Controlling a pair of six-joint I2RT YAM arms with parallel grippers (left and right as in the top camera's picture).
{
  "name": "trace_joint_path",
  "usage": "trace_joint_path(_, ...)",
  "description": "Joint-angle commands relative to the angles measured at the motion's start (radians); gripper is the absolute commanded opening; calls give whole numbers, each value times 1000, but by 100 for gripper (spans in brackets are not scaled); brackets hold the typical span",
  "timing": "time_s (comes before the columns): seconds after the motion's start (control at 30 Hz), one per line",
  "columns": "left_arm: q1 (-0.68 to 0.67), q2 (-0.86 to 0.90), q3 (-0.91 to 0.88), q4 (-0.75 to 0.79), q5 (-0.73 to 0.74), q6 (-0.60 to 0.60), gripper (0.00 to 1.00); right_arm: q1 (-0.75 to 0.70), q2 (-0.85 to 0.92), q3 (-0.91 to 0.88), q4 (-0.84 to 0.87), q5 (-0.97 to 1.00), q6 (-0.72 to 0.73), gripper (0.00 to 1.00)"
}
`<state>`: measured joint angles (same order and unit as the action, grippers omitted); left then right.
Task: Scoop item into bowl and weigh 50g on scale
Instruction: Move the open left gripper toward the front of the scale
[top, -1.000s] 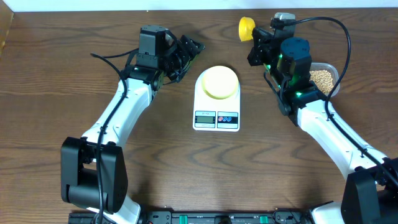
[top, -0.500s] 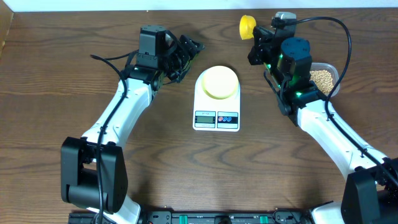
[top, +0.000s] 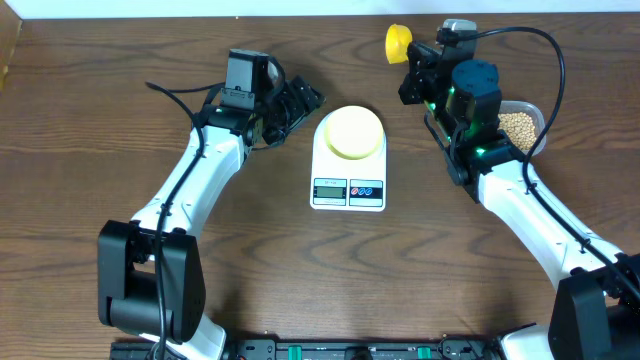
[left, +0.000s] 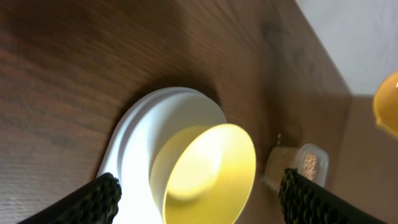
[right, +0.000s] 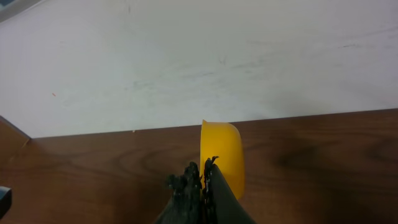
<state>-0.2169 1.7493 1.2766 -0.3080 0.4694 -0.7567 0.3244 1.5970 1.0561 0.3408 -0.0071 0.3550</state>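
Observation:
The pale yellow bowl (top: 352, 132) stands on the white scale (top: 347, 187) at the table's middle, and its inside (left: 211, 171) looks bare in the left wrist view. My left gripper (top: 304, 100) hovers open just left of the bowl, its black fingertips (left: 99, 199) spread either side of the bowl and the scale's top (left: 134, 155). The beige beans (top: 518, 124) lie in a clear container (left: 298, 167) at the right. My right gripper (top: 411, 62) is shut on the handle of a bright yellow scoop (top: 398, 42) at the back; the scoop (right: 222, 155) sticks out past my shut gripper (right: 204, 177).
The clear container (top: 522, 110) sits partly under my right arm. The table's far edge meets a white wall (right: 199, 56) just behind the scoop. Black cables loop around both arms.
My left gripper has dropped a little toward the scale and bowl, still open. The right arm and the scoop have barely moved.

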Motion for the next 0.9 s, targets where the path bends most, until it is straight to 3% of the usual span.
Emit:
trace_joint_path(0.0,2,-20,21,-6,25,189,84,-13,7,17,3,9,-13,1)
trace_joint_path(0.2,1,-60,21,-35,34,480,84,-13,7,17,-1,9,-13,1)
trace_joint_path(0.43,-6,-131,21,-133,-85,633,84,-13,7,17,0,9,-12,1)
trace_joint_path(0.73,-144,-147,21,-265,-456,675,84,-13,7,17,0,8,-12,1)
trace_joint_path(0.87,-207,-147,21,-269,-512,675,84,-13,7,17,0,8,-12,1)
